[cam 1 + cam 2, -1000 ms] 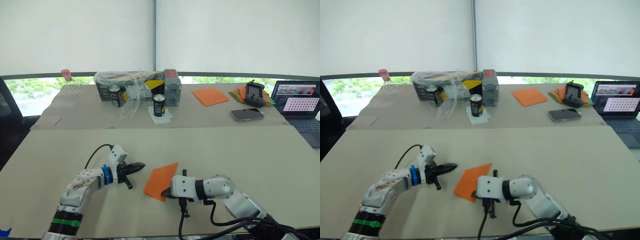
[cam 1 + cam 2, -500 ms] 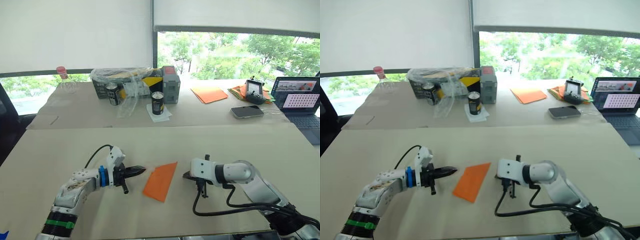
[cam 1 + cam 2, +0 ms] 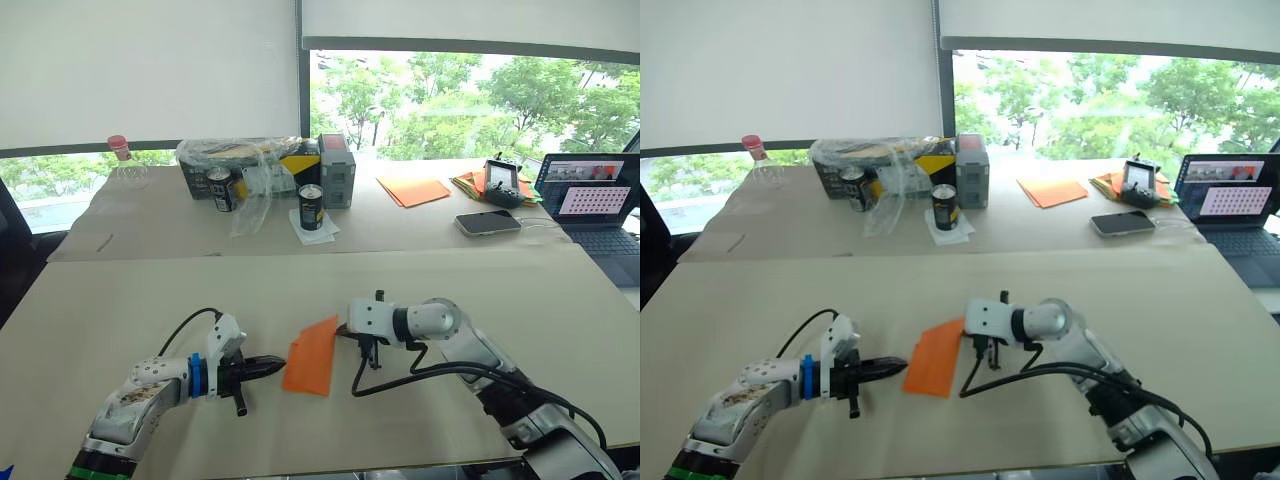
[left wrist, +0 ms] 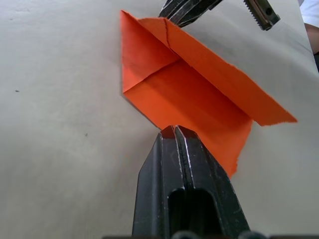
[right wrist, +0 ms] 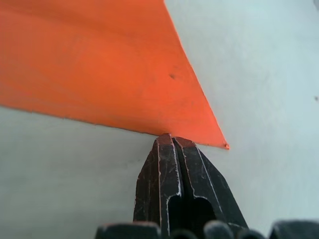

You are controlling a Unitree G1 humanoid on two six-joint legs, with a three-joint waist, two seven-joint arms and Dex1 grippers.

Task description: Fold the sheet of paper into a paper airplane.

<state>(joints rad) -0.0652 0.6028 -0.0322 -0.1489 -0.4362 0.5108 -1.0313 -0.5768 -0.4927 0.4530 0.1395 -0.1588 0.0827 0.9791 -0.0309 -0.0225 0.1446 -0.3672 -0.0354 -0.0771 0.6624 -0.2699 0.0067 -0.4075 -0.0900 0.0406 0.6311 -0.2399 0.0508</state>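
The sheet of paper (image 3: 312, 355) is bright orange and lies on the beige table between my two grippers. The left wrist view shows the sheet of paper (image 4: 184, 94) folded, with a long flap doubled over and a diagonal crease at one end. My left gripper (image 3: 275, 363) is shut, its tip (image 4: 174, 130) touching the paper's near left edge. My right gripper (image 3: 343, 328) is also shut, its tip (image 5: 171, 138) at the edge of the paper (image 5: 99, 64) beside its far right corner. Neither gripper holds the paper.
The back table carries a plastic-wrapped box (image 3: 255, 165), cans (image 3: 311, 207), a bottle (image 3: 122, 160), a paler orange sheet (image 3: 415, 190), a phone (image 3: 487, 222) and a laptop (image 3: 595, 205) at the right. Black cables trail from both wrists over the near table.
The camera has shifted. My right gripper has come back left, from apart from the paper to its far right corner. My left gripper's tip has closed up to the paper's edge.
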